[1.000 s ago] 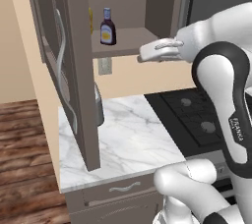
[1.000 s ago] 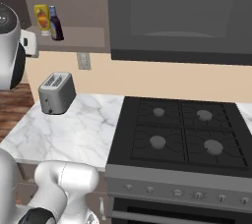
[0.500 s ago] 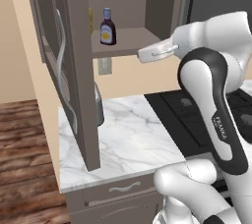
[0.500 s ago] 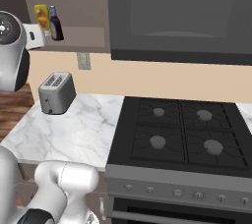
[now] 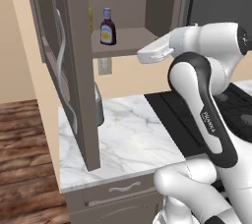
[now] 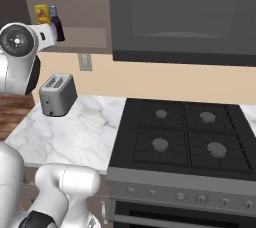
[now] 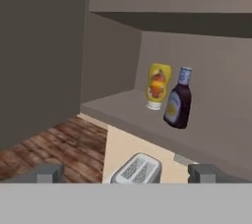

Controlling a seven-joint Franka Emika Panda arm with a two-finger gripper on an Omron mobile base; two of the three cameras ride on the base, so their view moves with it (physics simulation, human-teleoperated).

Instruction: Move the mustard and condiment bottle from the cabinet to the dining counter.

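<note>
On the lower shelf of the cabinet, whose door stands swung open, both items remain in place. In the hand view, reading left to right: the mustard stands upright towards the rear of the shelf, and the condiment bottle stands upright just beside it, nearer the shelf's front edge. Whether the two touch cannot be told. Below the shelf, a toaster sits on the small marble surface.

In the left base view the condiment bottle is plain on the shelf, with a sliver of yellow behind the door edge that is judged to be the mustard. The arm is raised to shelf height, its hand directed at the cabinet opening from the right.

The gripper has its jaws spread wide with nothing between them; it is apart from both bottles and short of the shelf.

Finding: neither transfer is done. No bottle is grasped, lifted or removed. Outstanding, in my judgement: closing in on the first bottle, grasping it, withdrawing it, carrying it to the dining counter, then repeating for the second. The task stands at its opening approach.
</note>
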